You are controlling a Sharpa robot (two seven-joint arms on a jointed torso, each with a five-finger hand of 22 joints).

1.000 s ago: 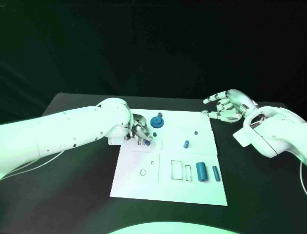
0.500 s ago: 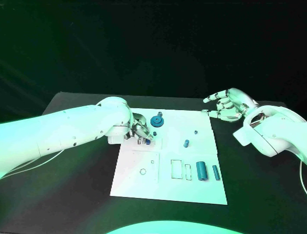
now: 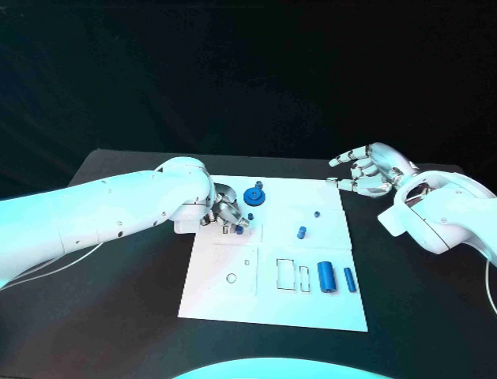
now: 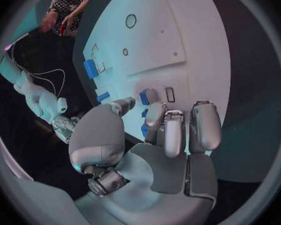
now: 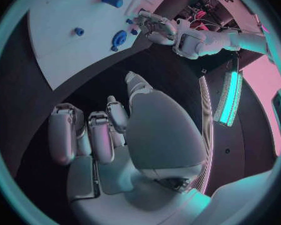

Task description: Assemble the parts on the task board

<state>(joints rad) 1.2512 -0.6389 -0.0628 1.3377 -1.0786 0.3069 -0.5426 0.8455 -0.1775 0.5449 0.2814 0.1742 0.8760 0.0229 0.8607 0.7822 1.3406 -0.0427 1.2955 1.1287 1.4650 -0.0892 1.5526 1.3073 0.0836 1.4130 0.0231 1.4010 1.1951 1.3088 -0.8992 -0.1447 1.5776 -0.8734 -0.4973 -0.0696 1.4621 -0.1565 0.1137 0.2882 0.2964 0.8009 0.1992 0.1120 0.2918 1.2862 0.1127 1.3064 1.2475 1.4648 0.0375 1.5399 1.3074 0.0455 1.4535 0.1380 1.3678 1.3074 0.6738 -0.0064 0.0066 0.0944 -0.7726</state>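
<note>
The left hand (image 3: 227,213) is over the far left part of the white board (image 3: 273,296), and its fingers (image 4: 167,130) hold nothing, just above a small blue piece (image 3: 238,230) (on the board). The right hand (image 3: 368,171) hovers over the black surface (image 3: 123,316) beside the board, fingers loosely curled and holding nothing.

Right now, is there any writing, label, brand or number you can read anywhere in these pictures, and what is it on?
None can be read.
The task board bears only outlined shapes and holes, no lettering.
The blue parts, the left hand and the right hand show no marks or brand.
</note>
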